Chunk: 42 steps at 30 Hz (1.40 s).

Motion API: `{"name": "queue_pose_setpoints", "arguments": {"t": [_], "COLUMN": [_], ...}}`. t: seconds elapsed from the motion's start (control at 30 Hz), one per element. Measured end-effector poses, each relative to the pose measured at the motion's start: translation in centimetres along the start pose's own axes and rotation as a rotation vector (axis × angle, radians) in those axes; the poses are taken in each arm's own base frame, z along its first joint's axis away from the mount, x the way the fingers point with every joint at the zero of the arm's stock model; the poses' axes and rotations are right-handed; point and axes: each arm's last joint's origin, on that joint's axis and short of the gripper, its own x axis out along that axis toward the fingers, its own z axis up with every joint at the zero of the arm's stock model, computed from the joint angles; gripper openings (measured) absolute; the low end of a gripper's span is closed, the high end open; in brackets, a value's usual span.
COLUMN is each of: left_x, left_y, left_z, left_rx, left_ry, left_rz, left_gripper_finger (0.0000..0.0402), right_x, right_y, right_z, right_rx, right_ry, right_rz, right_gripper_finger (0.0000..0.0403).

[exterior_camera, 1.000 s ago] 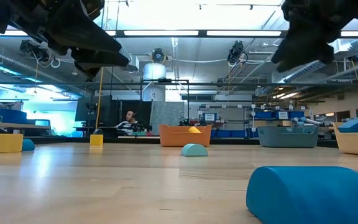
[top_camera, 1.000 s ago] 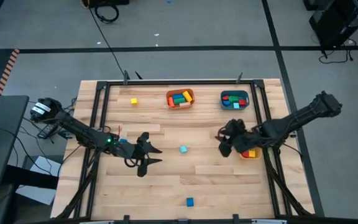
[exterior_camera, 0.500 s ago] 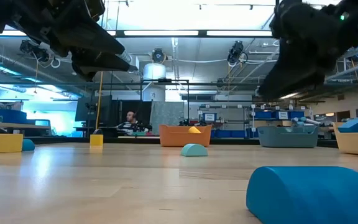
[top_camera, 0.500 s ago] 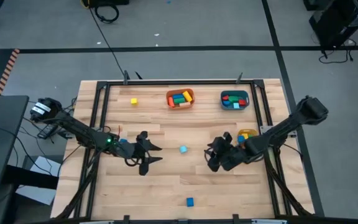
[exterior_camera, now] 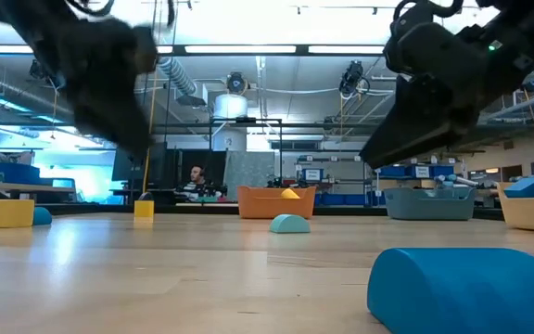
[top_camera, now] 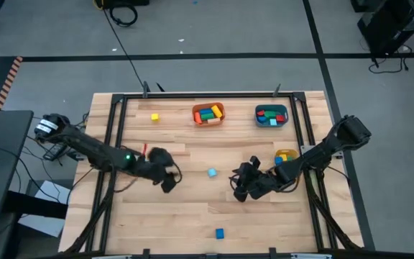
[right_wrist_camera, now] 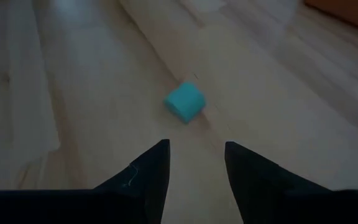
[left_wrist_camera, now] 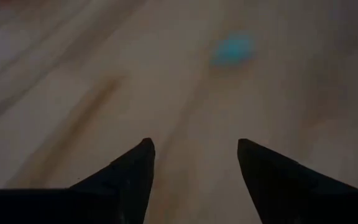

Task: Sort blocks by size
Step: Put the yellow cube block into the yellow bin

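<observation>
Light blue, small and hard-looking, the loose block (top_camera: 212,173) lies on the bare wooden table (top_camera: 192,208) near its middle, between the two arms and touching nothing. A darker blue block (top_camera: 220,233) sits well apart toward the near edge, and a yellow block (top_camera: 154,116) near the far left corner. Most of the remaining blocks are in the orange bin (top_camera: 208,114), the teal bin (top_camera: 271,116) and the yellow bin (top_camera: 286,157).

The right gripper (right_wrist_camera: 194,163) hangs over the table beside the light blue block and faces it, its fingers apart with nothing between them. The left gripper (left_wrist_camera: 194,163) is on the block's other side, fingers spread wider, also empty.

Judgement: the block looks light and rigid, probably smooth-faced, so it may skid on the wood if nudged off-centre. The hold should fall on two opposite flat faces, squarely and low.
</observation>
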Motion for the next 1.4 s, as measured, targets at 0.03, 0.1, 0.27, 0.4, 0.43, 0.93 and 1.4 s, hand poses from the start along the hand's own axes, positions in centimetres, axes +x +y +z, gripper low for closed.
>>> {"name": "queue_pose_setpoints", "arguments": {"t": [0.03, 0.1, 0.27, 0.4, 0.43, 0.93, 1.4], "left_x": [-0.2, -0.8, -1.5, -1.5, -1.5, -0.3, -0.4], "left_y": [0.5, 1.4, 3.4, 4.9, 5.2, 6.5, 6.4], "left_z": [0.0, 0.1, -0.8, -2.1, -2.3, -4.9, -5.1], "left_rx": [-0.012, -0.030, -0.132, -0.314, -0.350, -0.570, -0.581], "left_ry": [0.059, 0.152, 0.409, 0.480, 0.482, 0.525, 0.599], "left_rz": [0.072, 0.181, 0.317, 0.446, 0.475, 0.496, 0.467], "left_gripper_finger": [0.0237, 0.0234, 0.0232, 0.0231, 0.0231, 0.0231, 0.0211], "right_x": [-0.1, -0.1, -0.1, -0.1, -0.1, -0.1, -0.1], "right_y": [0.0, 0.0, 0.1, 0.1, 0.1, 0.1, 0.1], "right_z": [0.1, 0.1, 0.2, 0.2, 0.2, 0.2, 0.2], "right_rx": [0.000, -0.009, -0.016, -0.018, -0.018, -0.015, -0.013], "right_ry": [-0.001, -0.005, -0.008, -0.007, -0.006, -0.006, -0.007], "right_rz": [0.001, 0.006, 0.010, 0.011, 0.012, 0.017, 0.019], "right_gripper_finger": [0.0167, 0.0167, 0.0168, 0.0167, 0.0167, 0.0167, 0.0166]}}
